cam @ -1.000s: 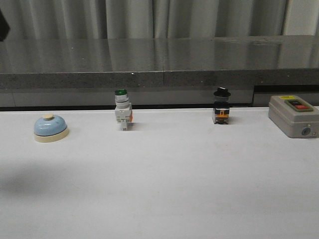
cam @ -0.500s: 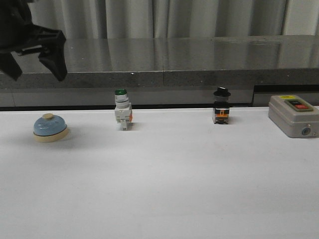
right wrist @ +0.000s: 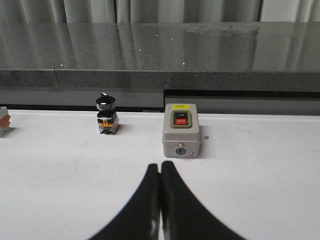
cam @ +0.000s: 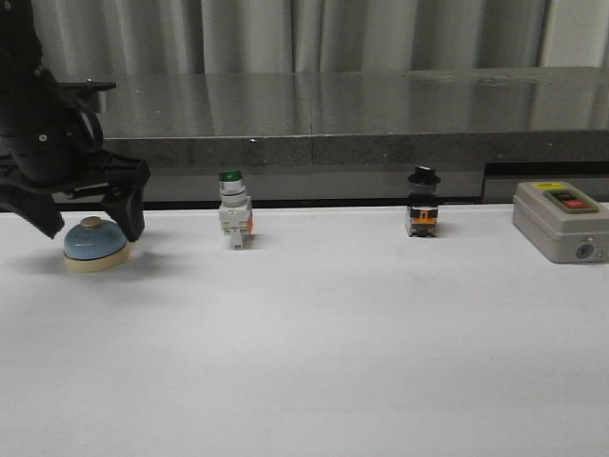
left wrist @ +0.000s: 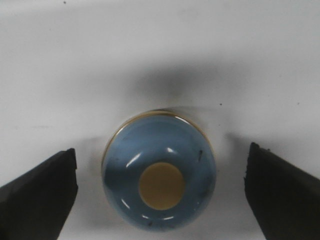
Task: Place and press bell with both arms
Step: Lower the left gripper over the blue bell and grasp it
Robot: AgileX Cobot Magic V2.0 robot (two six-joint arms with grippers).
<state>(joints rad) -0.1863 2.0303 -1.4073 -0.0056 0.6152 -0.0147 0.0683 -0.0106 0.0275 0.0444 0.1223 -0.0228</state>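
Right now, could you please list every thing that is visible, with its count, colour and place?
bell: one, light blue dome with cream base and button, far left of the table, between the open left pincer's fingers
green-capped switch: one, white body, back of table, left of centre
black-knob switch: one, black with orange, back of table, right of centre
grey box: one, red and dark buttons on top, far right
table: one, white
left pincer: one, black, open around the bell
right pincer: one, black, shut, facing the grey box
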